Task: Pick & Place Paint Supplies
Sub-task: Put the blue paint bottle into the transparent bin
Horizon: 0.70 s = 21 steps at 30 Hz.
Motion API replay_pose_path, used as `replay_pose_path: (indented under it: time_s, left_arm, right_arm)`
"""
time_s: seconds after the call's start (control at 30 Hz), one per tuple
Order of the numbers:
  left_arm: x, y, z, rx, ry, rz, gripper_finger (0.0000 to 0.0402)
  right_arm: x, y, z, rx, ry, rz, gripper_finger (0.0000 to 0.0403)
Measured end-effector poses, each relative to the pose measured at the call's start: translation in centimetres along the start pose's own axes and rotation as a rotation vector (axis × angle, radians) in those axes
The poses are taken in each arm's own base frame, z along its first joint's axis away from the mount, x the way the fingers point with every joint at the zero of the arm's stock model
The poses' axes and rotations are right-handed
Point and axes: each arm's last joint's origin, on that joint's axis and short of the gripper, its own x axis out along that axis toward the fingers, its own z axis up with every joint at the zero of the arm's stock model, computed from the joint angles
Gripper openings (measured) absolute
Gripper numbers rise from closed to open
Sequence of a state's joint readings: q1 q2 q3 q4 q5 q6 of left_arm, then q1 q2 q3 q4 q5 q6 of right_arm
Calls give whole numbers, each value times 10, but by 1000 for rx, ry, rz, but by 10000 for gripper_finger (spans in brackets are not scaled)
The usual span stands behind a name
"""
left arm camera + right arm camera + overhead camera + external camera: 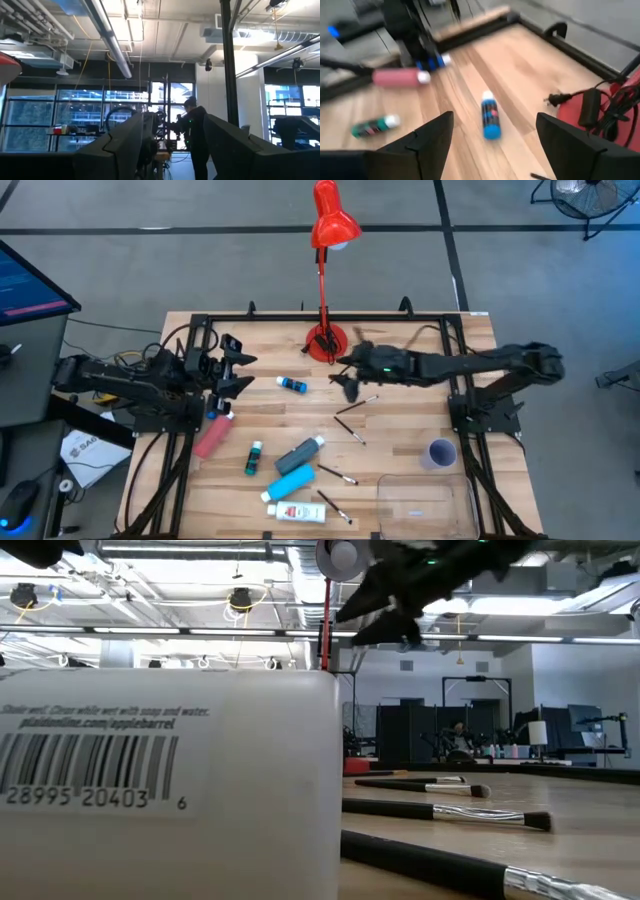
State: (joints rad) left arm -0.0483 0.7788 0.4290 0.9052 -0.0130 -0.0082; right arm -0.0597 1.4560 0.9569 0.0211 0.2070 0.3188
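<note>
- The right gripper (350,387) hangs over the middle of the bench (420,420), just in front of the red desk lamp's (330,225) base; its fingers (432,137) stand wide apart with nothing between them.
- In the right wrist view a small blue bottle (490,117) lies flat on the wood beyond the open fingers; from above it sits between the two arms, clear of both.
- The left gripper (238,370) is raised at the bench's left side, fingers (125,145) parted and empty, pointing level out into the room.
- Just beside the left arm lie a pink-red tube (212,437) and another small blue bottle (218,408).
- Toward the front edge: a small green bottle (254,457), a grey-blue tube (300,453), a bright blue tube (290,483) and a white tube (297,511).
- Thin dark paintbrushes (352,425) are scattered right of centre and among the tubes.
- A lilac cup (441,452) and a clear plastic tray (425,500) sit at the front right.
- The lamp's cord and plug (552,100) lie on the wood near the base.
- A white barcoded container (160,790) fills the left of the low view, blocking most of the bench.
</note>
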Motion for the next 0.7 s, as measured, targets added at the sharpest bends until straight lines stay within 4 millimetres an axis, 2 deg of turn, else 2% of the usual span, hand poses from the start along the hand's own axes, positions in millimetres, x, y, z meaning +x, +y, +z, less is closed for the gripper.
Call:
replay_pose_path:
  time_s: [0.13, 0.23, 0.5, 0.7]
  left_arm:
    - [0, 0, 0, 1, 1, -1, 204]
    - [0, 0, 0, 1, 1, -1, 204]
    - [0, 0, -3, 0, 27, -1, 204]
    - [0, 0, -5, -26, 56, 2, 204]
  right_arm:
    - [24, 8, 14, -27, 106, -39, 276]
    - [43, 7, 16, -32, 196, -78, 276]
    - [100, -1, 12, -52, 333, -70, 276]
    - [131, -8, 1, -97, 419, -97, 276]
